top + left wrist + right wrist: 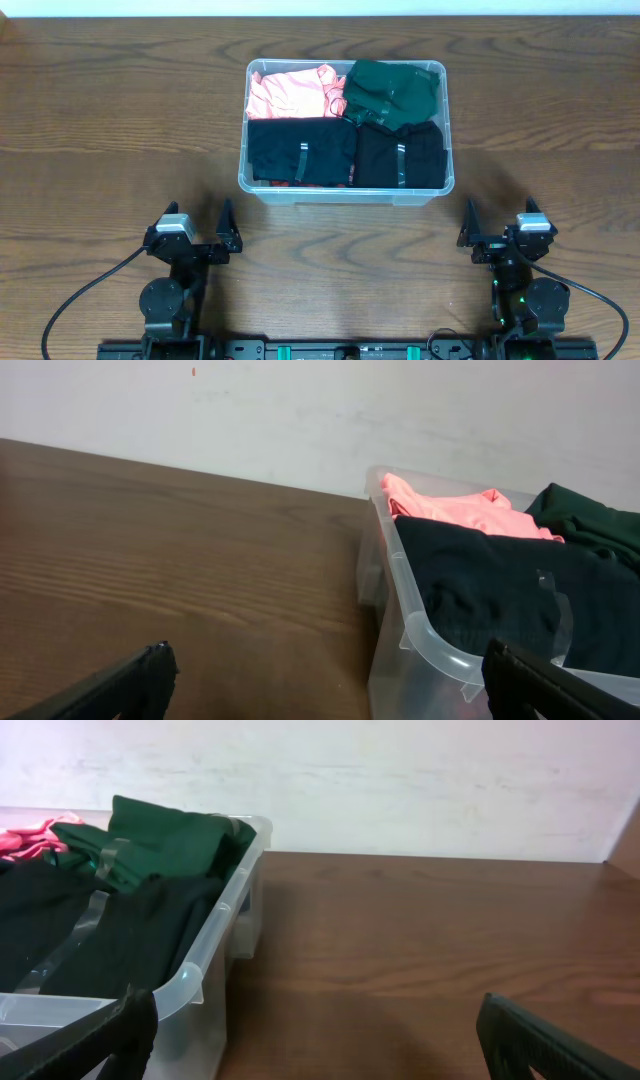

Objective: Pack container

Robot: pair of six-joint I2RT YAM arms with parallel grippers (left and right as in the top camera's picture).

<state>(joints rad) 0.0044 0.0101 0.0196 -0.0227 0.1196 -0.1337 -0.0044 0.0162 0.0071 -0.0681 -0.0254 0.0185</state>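
Left gripper (197, 222): jaws spread wide, holding nothing, low in the lower left of the overhead frame. Its two black fingers (150, 665) show at the bottom corners of the left wrist view, with table grain between them.

Right gripper (500, 222): jaws also spread wide and gripping nothing, lower right of the overhead frame.

Both of my grippers sit on the near side of the brown wood-grain table (100, 120), well apart from each other.

The clear rectangular plastic container with rounded corners (345, 196) stands upright at upper centre of the overhead frame. It is apart from both grippers, with a strip of wood showing between my fingertips and its near wall. That wall and its thick rim stand between me and the contents.

Four folded garments fill it:
- Salmon-pink folded garment (290, 93), far left quarter.
- Dark green folded garment (392, 92), far right quarter, bulging above the rim.
- Black folded garment (300, 152), near left quarter, a clear band (555, 605) across it.
- Second black folded garment (400, 155), near right quarter.

Black cables (85, 290) trail from my grippers' wrists outward and down to the bottom corners. A white wall (300, 410) stands behind the table in both wrist views.
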